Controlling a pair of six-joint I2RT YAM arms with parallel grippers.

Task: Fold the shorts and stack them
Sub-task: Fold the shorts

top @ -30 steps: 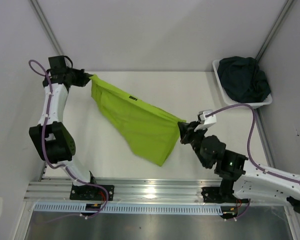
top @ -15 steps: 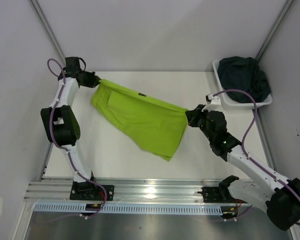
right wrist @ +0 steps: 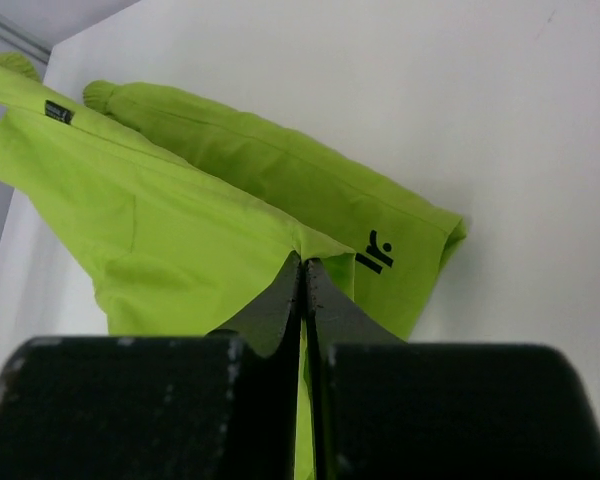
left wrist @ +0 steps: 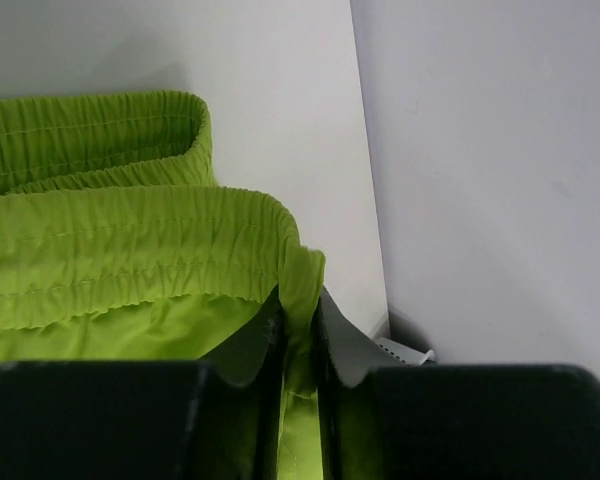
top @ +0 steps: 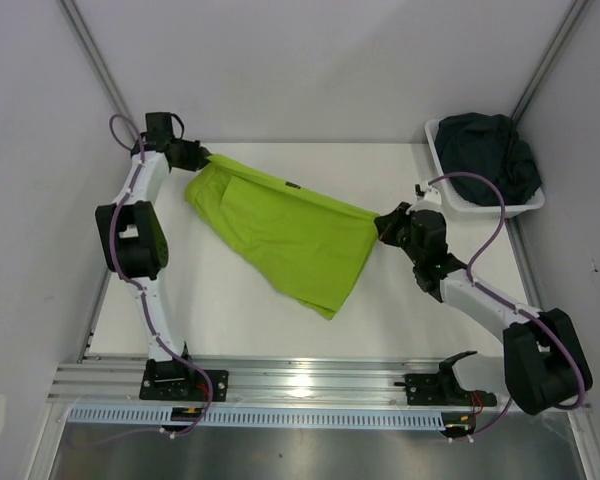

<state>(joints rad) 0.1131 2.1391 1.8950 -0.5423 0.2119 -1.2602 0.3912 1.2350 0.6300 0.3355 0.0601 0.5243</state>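
Note:
The lime green shorts [top: 290, 240] are stretched across the table between both grippers, lying largely on the surface. My left gripper [top: 202, 157] pinches the elastic waistband corner at the back left; in the left wrist view the band [left wrist: 130, 250] runs between the narrow jaws of that gripper [left wrist: 298, 310]. My right gripper [top: 382, 225] is shut on the hem corner on the right, and the right wrist view shows the green cloth [right wrist: 180, 220] clamped at the tips of the gripper [right wrist: 302, 270]. The dark navy-teal shorts [top: 485, 155] lie bunched in the basket.
A white mesh basket [top: 525, 207] stands at the back right corner of the table. Grey walls close in on the left, back and right sides. The wall [left wrist: 500, 180] is very near my left gripper. An aluminium rail [top: 300, 380] runs along the near edge.
The right arm has reached farther back, carrying the green shorts with it. The left gripper shifted right along the back edge, and the cloth has sunk flatter onto the table.

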